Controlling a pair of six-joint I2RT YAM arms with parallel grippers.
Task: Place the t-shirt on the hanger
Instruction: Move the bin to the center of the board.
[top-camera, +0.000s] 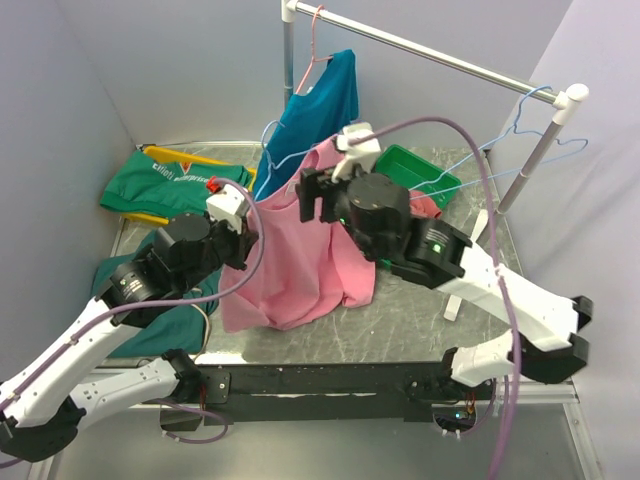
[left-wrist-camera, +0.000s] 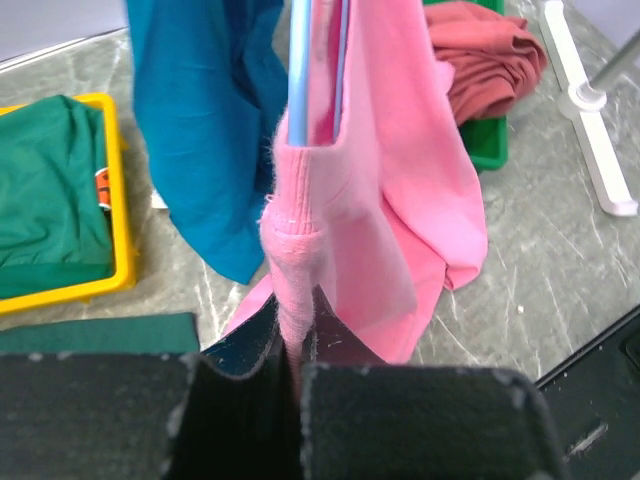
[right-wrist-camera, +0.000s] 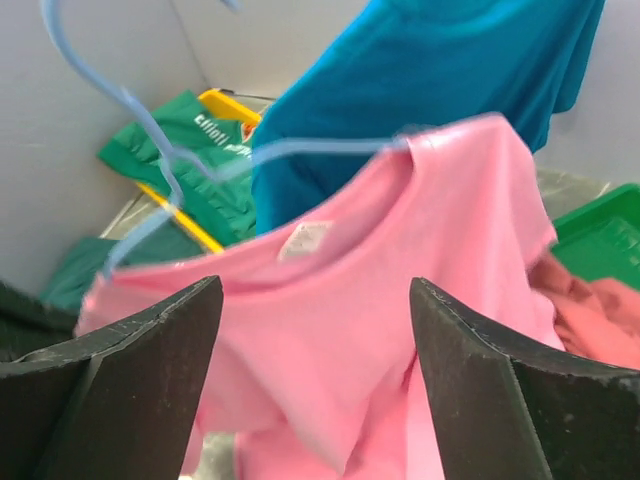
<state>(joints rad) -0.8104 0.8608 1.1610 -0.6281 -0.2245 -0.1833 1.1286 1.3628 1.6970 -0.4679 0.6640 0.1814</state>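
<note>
T-shirt (top-camera: 300, 265): pink, in the middle of the counter (top-camera: 420, 325), lifted at the top, lower edge sagging onto the surface; the teal shirt (top-camera: 320, 110) hangs just behind it.
Hanger (right-wrist-camera: 150, 140): thin blue wire; one arm runs into the collar, so I judge it is partly threaded.
Handling: soft, light, limp cotton. I expect it to sag wherever it is unsupported and to slide along the smooth wire.
Where to hold: the collar rim or a shoulder seam, where the cloth is doubled and bunches firmly.
Left end effector (left-wrist-camera: 296, 365): clenched on a rolled fold of pink cloth just below the wire.
Right end effector (right-wrist-camera: 315, 300): released, fingers wide apart, nothing between them, facing the collar label.
Left arm: reaches in from near left, elbow bent, wrist aimed right.
Right arm: comes in from near right, wrist raised at the top of the cloth.
</note>
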